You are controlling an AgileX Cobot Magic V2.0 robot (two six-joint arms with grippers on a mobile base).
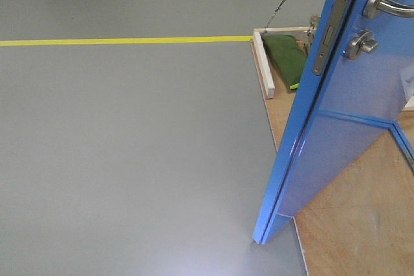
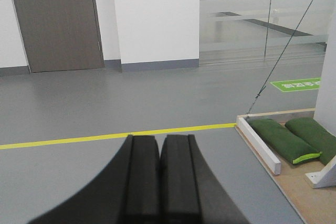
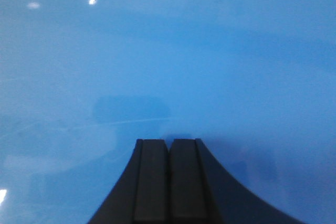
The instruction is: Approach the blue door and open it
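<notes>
Closed and empty, my right end effector (image 3: 169,144) faces the door (image 1: 349,127), already ajar I judge; left end effector (image 2: 159,139) likewise closed.

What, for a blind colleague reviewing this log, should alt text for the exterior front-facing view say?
A glossy blue door fills the right side, its latch edge toward the camera, with a steel lever handle and thumb-turn lock near the top. It stands over a plywood platform beside grey floor crossed by a yellow line; a green sandbag lies behind it.
</notes>
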